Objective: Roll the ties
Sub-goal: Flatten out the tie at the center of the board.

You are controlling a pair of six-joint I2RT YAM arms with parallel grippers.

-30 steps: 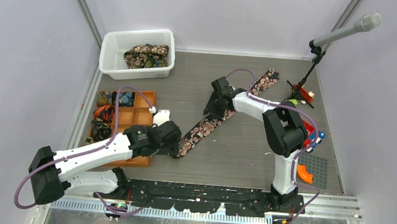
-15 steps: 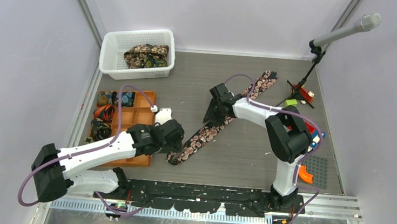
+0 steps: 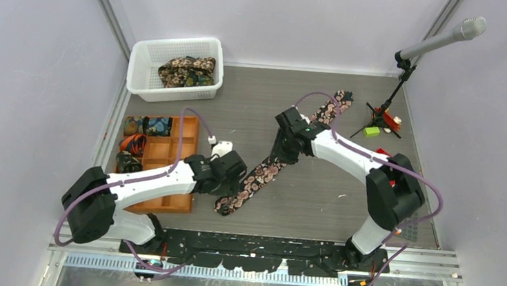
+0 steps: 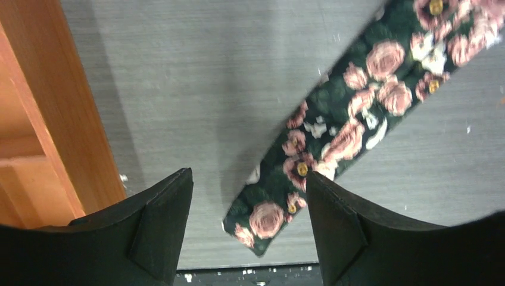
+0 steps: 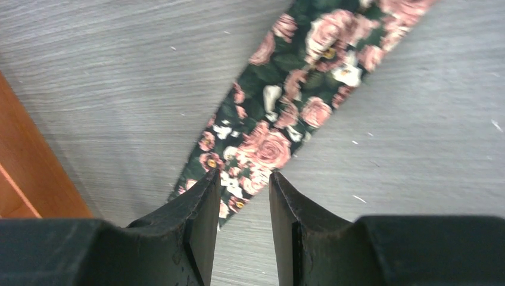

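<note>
Black floral tie (image 3: 254,178) lies flat

You get bright, even, diffuse light from overhead in the top view, with only faint, soft shadows under the arms on the grey table (image 3: 254,101) and no glare on the pale walls. In the left wrist view a broad soft shadow darkens the table between the orange tray (image 4: 41,119) and the floral tie (image 4: 333,143), whose upper-right end blurs; the fingers (image 4: 164,223) of the left gripper (image 4: 248,176) read as near-featureless black. In the right wrist view the tie's print softens towards the top; the tray corner at the left is out of focus.
</note>
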